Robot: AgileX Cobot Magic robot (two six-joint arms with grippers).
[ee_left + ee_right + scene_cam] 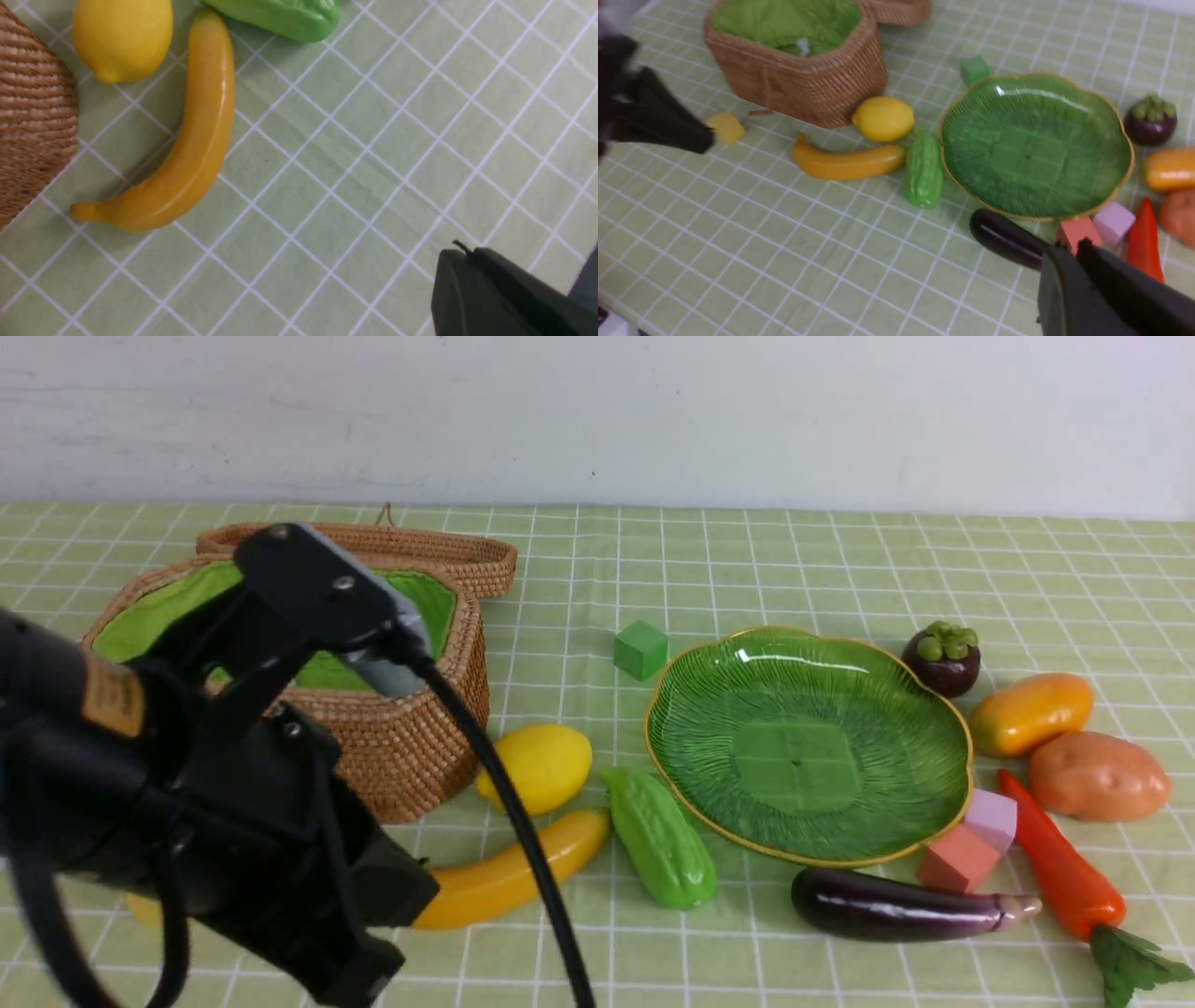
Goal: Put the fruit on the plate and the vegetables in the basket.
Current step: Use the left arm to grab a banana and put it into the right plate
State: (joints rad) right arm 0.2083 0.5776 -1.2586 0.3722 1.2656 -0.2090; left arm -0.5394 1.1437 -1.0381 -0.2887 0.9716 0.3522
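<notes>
The fruit is glossy plastic and lies on the checked cloth, none of it on the plate (pixel 803 747). In the front view, a long curved banana (pixel 523 873) and an oval lemon (pixel 537 767) lie at the plate's eight to nine o'clock. A smooth orange-yellow mango (pixel 1032 712) lies at three.

The plate is ribbed green glass, leaf-shaped and gold-rimmed.

The vegetables are outside the basket (pixel 411 747):
- a bumpy green gourd (pixel 661 837) at seven, just beside the banana's tip
- a dark purple eggplant (pixel 896 903) at five
- a leafy red-orange carrot (pixel 1060 868) and a brownish potato (pixel 1100 775) at four

The basket is woven wicker with a green lining and its lid (pixel 467 560) open behind. It stands at nine o'clock, beyond the lemon.

A mangosteen (pixel 943 658) sits at one and a green block (pixel 640 650) at ten. A pink block (pixel 957 861) and a lilac block (pixel 991 817) lie against the rim at five.

The left arm (pixel 233 784) hides the basket's near side and the banana's stem end. The left gripper (pixel 460 254) is closed and empty over bare cloth. The right gripper (pixel 1069 249) has its fingers nearly together, and it shows in front of the eggplant.
</notes>
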